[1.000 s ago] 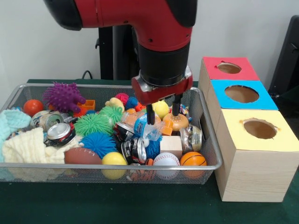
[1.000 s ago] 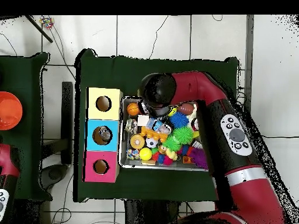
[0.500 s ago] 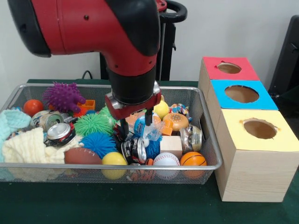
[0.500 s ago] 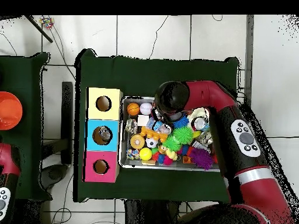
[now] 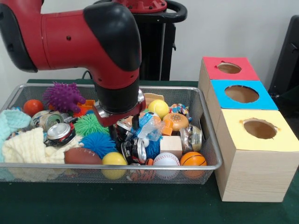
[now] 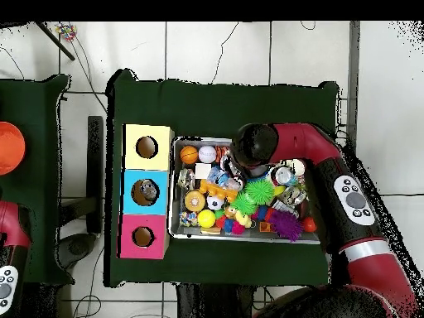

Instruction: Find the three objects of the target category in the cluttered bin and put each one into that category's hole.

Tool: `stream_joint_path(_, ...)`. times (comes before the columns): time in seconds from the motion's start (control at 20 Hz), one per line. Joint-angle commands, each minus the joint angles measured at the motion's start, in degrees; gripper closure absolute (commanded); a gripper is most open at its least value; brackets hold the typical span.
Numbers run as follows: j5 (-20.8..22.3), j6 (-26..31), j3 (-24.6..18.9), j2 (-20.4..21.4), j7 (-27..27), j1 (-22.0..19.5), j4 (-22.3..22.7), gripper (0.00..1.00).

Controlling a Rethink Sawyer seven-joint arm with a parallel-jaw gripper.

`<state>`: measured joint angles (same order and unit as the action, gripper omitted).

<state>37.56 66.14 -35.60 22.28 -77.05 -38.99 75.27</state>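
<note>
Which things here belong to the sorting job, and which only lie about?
Job: gripper, wire bin, its mixed clutter, red box, blue box, yellow box.
Lying about: orange disc on the side table, another red arm.

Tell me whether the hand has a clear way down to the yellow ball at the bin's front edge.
Probably yes: the yellow ball lies uncovered on top, and the hand hangs just behind it over crushed cans.

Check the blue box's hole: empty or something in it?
Not empty. In the overhead view a grey-brown object shows inside the blue box's hole; what it is cannot be told. The front view shows only the hole's inner wall.
</note>
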Motion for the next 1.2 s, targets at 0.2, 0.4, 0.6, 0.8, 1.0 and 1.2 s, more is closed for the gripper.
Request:
stream_joint_path(0.2, 1.29, 1.47, -2.38, -3.42, 20.00, -2.88, 5.84, 0.00)
stream_joint_path(0.4, 0.79, 0.77, -2.98, -1.83, 18.32, -3.20, 9.45, 0.00)
stream_joint_path(0.6, 0.53, 0.30, -3.47, -1.43, 17.39, -3.57, 11.48, 0.00)
stream_joint_path(0.8, 0.20, 0.05, -4.08, -1.65, 16.63, -3.56, 12.79, 0.00)
stream_joint_path(1.0, -0.76, 0.83, -4.93, -0.58, 16.15, -3.95, 15.05, 0.00)
stream_joint_path(1.2, -1.27, 1.19, -5.78, 0.16, 15.42, -4.37, 17.15, 0.00)
